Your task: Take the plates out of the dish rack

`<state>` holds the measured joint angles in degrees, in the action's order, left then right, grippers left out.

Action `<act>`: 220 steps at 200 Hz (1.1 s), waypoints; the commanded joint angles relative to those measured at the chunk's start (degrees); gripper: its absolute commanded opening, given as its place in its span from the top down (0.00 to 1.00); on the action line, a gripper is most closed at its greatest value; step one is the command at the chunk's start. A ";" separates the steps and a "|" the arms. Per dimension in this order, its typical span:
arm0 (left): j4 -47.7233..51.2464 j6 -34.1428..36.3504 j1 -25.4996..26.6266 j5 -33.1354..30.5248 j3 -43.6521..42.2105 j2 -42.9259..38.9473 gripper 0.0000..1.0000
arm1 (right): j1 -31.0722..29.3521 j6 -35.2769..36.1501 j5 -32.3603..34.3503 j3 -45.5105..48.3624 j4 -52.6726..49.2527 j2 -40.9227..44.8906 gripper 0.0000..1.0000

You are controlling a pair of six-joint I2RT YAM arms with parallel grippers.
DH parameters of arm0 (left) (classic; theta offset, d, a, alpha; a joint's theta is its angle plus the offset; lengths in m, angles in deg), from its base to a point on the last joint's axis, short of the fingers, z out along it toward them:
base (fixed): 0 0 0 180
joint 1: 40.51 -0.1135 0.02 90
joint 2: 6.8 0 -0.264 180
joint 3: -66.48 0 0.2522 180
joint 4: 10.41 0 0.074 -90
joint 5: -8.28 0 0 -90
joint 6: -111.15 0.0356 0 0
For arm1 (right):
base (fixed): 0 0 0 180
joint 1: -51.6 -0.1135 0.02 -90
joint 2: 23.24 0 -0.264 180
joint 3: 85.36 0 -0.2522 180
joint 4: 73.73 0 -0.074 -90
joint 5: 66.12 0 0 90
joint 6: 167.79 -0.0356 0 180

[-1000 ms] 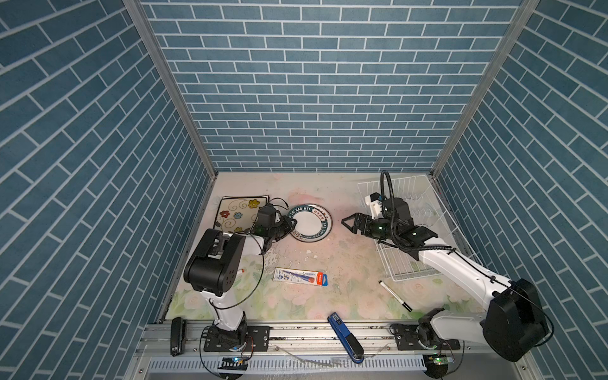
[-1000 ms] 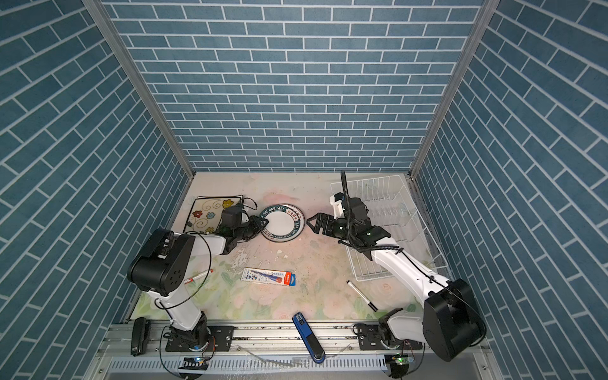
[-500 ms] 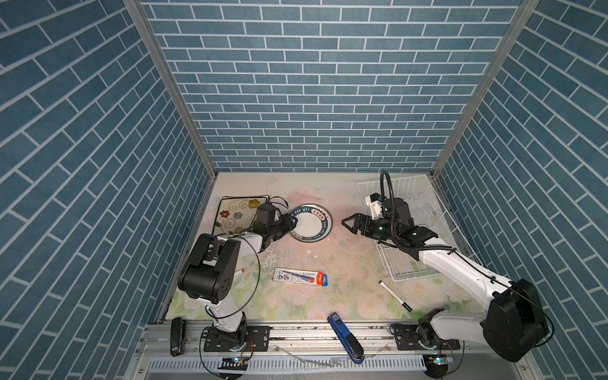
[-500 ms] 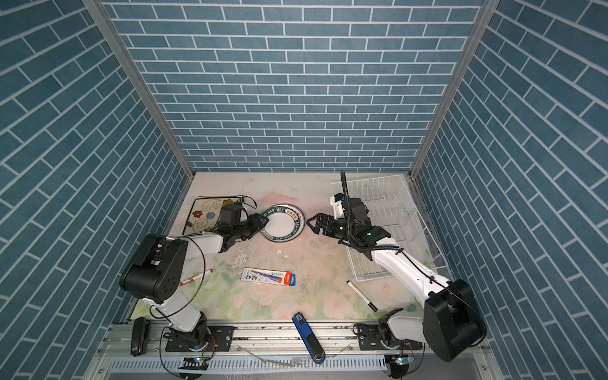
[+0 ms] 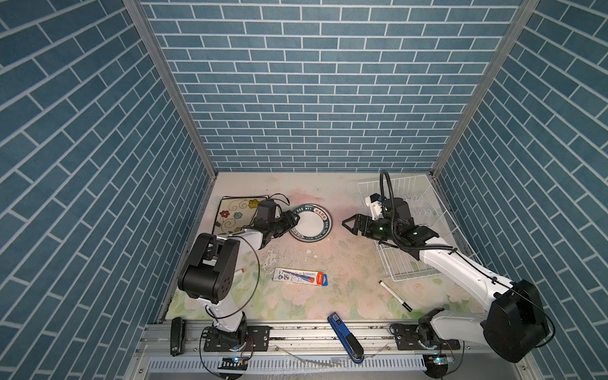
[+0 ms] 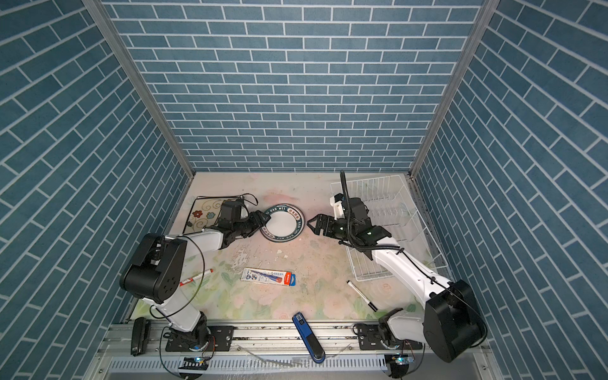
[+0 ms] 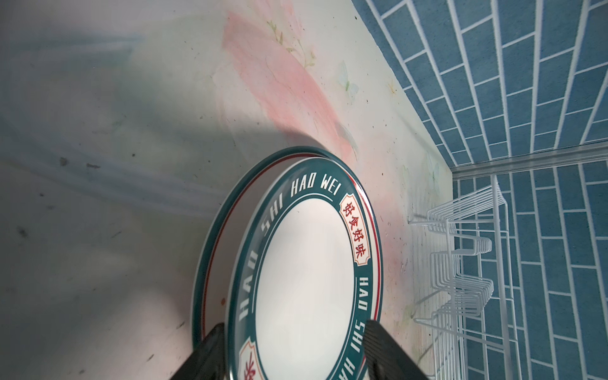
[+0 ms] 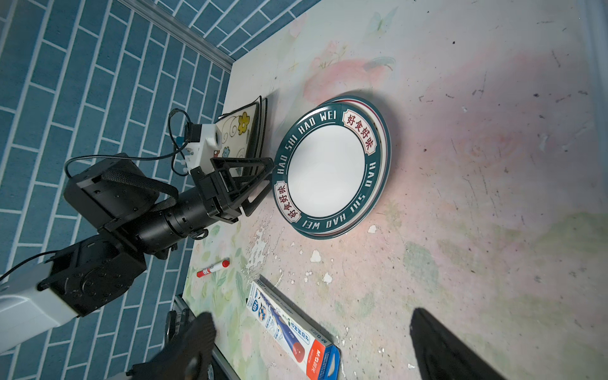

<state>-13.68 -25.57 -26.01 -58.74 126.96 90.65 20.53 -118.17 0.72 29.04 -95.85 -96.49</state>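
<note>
The left end effector [image 5: 292,219] sits parted around the rim of the stacked round plates [image 5: 311,223]; the right end effector [image 5: 348,226] hangs wide, empty, over open desk [image 5: 332,253] beside the dish rack [image 5: 404,184].

The table [image 5: 345,260] bears round plates [image 5: 312,223], square plates [image 5: 233,210], dish rack [image 5: 403,189], pen box [image 5: 300,276].

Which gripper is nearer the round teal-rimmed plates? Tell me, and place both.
Left. The left gripper sits at the edge of the round teal-rimmed plates, jaws open around the top rim. The right gripper hangs open, apart from them, between them and the dish rack.
</note>
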 commanded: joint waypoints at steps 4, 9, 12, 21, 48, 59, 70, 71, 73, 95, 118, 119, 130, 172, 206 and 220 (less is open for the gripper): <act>1.12 1.47 -0.07 1.41 1.62 0.65 0.30 | 0.23 2.32 -0.22 -3.08 -0.64 0.39 0.07; 1.28 1.65 -0.04 1.55 1.70 0.67 0.30 | 0.27 2.32 -0.22 -3.09 -0.62 0.39 0.07; 1.41 1.75 0.00 1.55 1.80 0.68 0.30 | 0.20 2.40 -0.22 -3.06 -0.71 0.39 0.07; 2.03 1.98 -0.03 1.46 1.90 0.70 0.29 | 0.26 2.41 -0.22 -3.07 -0.78 0.39 0.06; 4.52 3.52 0.00 1.11 2.90 0.70 0.24 | 0.28 2.50 -0.13 -2.90 -0.91 0.57 0.07; 6.21 4.40 0.00 0.93 3.71 0.74 0.17 | 0.26 2.55 -0.05 -2.84 -0.93 0.66 0.07; 7.03 4.96 0.00 0.70 4.07 0.75 0.16 | 0.24 2.59 0.04 -2.74 -0.93 0.74 0.07; 7.11 5.05 0.00 0.68 4.12 0.78 0.16 | 0.27 2.59 0.04 -2.74 -0.90 0.74 0.07; 7.24 5.12 0.00 0.60 4.16 0.72 0.16 | 0.23 2.59 0.04 -2.77 -0.94 0.74 0.07; 8.92 6.06 0.00 -0.11 4.67 0.72 0.15 | 0.33 2.68 0.31 -2.79 -1.02 0.74 0.06; 9.48 6.36 0.00 -1.20 4.37 -0.34 0.15 | 0.23 2.60 0.45 -2.75 -1.15 0.96 0.07; 9.48 6.37 0.00 -1.24 4.32 -0.42 0.15 | 0.22 2.64 0.51 -2.70 -1.14 0.98 0.07; 9.85 6.98 0.00 -2.04 4.11 -1.37 0.14 | 0.25 2.68 0.90 -2.67 -1.38 1.25 0.06; 11.51 11.61 0.09 -5.35 3.02 -7.89 0.08 | 0.27 4.31 4.42 -1.70 -1.49 3.36 0.05; 14.87 17.28 0.04 -9.21 2.53 -13.65 0.00 | 0.25 6.91 12.82 6.12 6.77 9.48 0.01; 15.78 19.44 0.01 -10.74 2.18 -16.14 0.00 | 0.26 9.04 19.51 9.43 8.93 12.26 0.01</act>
<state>-1.49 -12.10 -25.96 -65.52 130.13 77.85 20.64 -114.13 8.92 32.89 -92.01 -88.47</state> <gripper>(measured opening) 0.995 0.987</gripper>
